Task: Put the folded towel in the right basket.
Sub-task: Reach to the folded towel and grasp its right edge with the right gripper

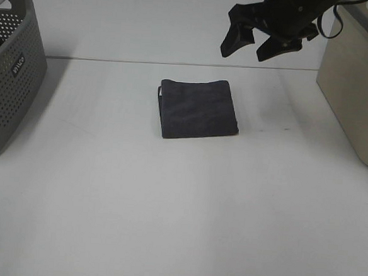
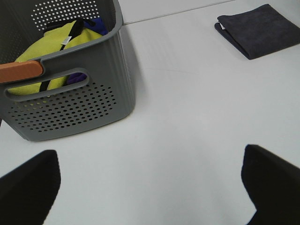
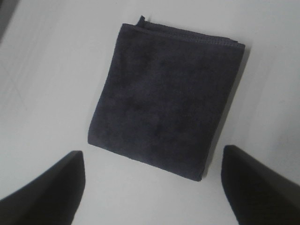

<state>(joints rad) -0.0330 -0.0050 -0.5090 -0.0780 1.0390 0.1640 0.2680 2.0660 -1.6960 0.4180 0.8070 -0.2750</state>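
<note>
A folded dark grey towel (image 1: 198, 108) lies flat in the middle of the white table. It also shows in the right wrist view (image 3: 164, 98) and in the left wrist view (image 2: 259, 29). My right gripper (image 1: 248, 49) is open and empty, raised in the air behind the towel and to its right. The beige right basket (image 1: 358, 87) stands at the table's right edge. My left gripper (image 2: 150, 183) is open and empty over bare table beside the grey basket (image 2: 70, 93); it is out of the exterior high view.
The grey perforated basket (image 1: 9, 69) stands at the left edge. In the left wrist view it holds yellow cloth (image 2: 51, 51) and a bit of blue cloth. An orange handle piece (image 2: 21, 71) sits on its rim.
</note>
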